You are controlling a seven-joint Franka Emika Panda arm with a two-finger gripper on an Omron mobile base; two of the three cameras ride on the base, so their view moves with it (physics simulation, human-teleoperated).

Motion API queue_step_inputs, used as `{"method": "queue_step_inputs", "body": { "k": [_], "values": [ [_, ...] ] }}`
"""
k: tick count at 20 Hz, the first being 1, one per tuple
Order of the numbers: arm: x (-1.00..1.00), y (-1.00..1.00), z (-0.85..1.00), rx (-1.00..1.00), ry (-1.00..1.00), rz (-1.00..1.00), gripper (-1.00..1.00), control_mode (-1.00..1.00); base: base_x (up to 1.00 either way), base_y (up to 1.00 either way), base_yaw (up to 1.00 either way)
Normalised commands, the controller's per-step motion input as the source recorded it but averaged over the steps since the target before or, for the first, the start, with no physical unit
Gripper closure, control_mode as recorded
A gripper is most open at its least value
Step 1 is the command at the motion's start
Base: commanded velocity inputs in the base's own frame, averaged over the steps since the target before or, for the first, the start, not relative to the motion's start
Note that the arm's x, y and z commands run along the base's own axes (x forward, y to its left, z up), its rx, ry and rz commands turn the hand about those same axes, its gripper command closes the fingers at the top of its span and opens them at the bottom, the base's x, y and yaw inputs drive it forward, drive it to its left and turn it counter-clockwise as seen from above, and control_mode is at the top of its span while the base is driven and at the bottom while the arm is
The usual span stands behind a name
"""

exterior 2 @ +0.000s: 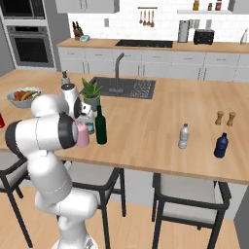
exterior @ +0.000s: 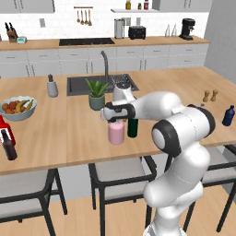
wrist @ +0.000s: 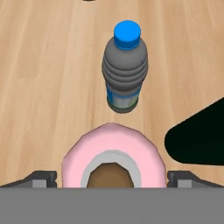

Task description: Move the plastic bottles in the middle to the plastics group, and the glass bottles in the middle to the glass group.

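In the hand view I look straight down on the squat pink bottle [wrist: 113,151] with its silvery cap. My gripper [wrist: 113,178] is open above it, one fingertip on either side and neither touching it. Beyond it stands the small clear water bottle [wrist: 126,72] with a blue cap. The dark green wine bottle [wrist: 199,140] is close on the right. From the base, the gripper [exterior: 114,120] hangs just over the pink bottle [exterior: 116,132], with the green bottle [exterior: 132,127] beside it. The red bottle [exterior: 4,130] and dark brown bottle [exterior: 9,146] stand far left. A greyish clear bottle [exterior 2: 183,136] and dark blue bottle [exterior 2: 221,145] stand far right.
A potted plant [exterior: 97,94] stands just behind the middle bottles, in front of the sink [exterior: 83,85]. A fruit bowl [exterior: 17,108] and a grey dispenser [exterior: 52,86] are to the left. Salt and pepper shakers [exterior: 209,96] stand at the right. Stools sit under the counter's front edge.
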Motion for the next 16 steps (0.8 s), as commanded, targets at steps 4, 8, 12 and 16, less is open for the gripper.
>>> {"method": "queue_step_inputs", "body": {
  "k": [4,8,12,16],
  "values": [
    [0.09,0.00,0.00,0.00,0.00,0.00,-1.00,-1.00,0.00,0.00,0.00],
    [0.03,0.00,-0.01,0.00,0.00,0.00,-1.00,-1.00,0.00,0.00,0.00],
    [0.00,0.00,-0.05,0.00,0.00,0.00,1.00,-1.00,0.00,0.00,0.00],
    [0.00,0.00,0.00,0.00,0.00,0.00,1.00,-1.00,0.00,0.00,0.00]
  ]
}}
